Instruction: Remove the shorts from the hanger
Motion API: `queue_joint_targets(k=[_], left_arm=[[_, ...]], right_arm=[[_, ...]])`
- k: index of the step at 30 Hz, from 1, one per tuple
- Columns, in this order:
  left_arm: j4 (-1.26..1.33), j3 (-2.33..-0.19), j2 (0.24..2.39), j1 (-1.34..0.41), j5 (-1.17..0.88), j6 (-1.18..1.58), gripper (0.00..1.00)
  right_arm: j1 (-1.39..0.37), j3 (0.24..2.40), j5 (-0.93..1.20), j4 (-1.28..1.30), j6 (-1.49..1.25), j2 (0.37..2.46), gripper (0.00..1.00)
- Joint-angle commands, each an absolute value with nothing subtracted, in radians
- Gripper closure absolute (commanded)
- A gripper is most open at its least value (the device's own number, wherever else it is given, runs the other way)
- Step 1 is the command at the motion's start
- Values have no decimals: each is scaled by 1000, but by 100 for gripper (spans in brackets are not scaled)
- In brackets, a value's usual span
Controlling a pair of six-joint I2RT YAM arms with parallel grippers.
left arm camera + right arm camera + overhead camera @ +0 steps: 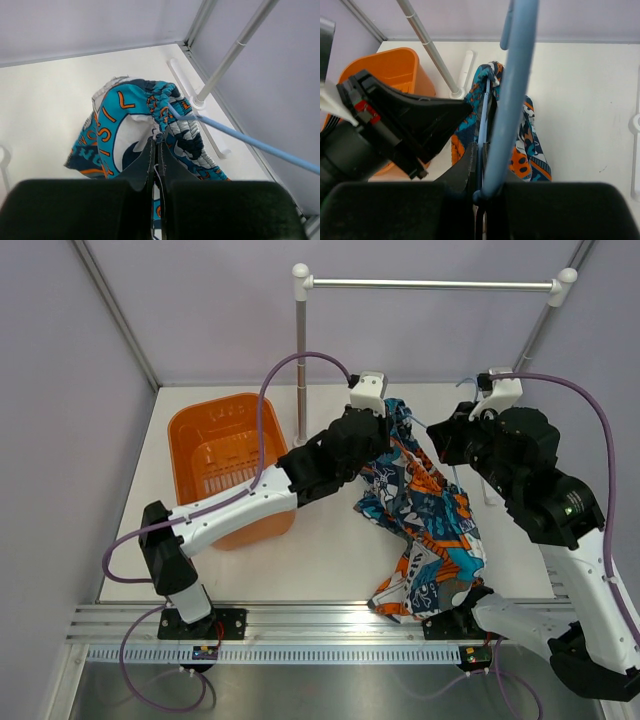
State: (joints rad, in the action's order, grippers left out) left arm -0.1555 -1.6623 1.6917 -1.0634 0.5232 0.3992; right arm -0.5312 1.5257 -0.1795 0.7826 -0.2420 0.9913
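Pinching the gathered waistband of the shorts (125, 125) with the left end effector (156, 150), fingers pressed fully together on the cloth. Clamped shut on the thin light-blue wire of the hanger (512, 100) with the right end effector (481, 187), wire running up between the closed fingers.

Both held up over the counter (330, 550), right of centre and toward its far edge. Hanger at the top, mostly hidden in the overhead view. Shorts draped from it in a crumpled fall of teal, orange, white and dark blue, lower end reaching toward the counter's near edge, right of centre. Seen from the left wrist: waistband bunched around one blue wire arm of the hanger, just beyond the closed fingertips.

At the far left part of the counter, an orange basket (225, 455), apart from the shorts. Beyond, along the far edge, a silver rail (430, 284) with white end caps, set on upright posts.
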Motion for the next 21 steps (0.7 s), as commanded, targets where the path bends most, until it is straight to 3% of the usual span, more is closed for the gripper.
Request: queue_joint_targets(k=[1,21], left_arm=[[-117,-1709,1693,-1000,580,376,100],[-176,-1763,1796,-904,497,360,100]], right_arm=[[-540,1557,-104,828,-264,951,100],[-540,1603,-118,877,-262,893,100]])
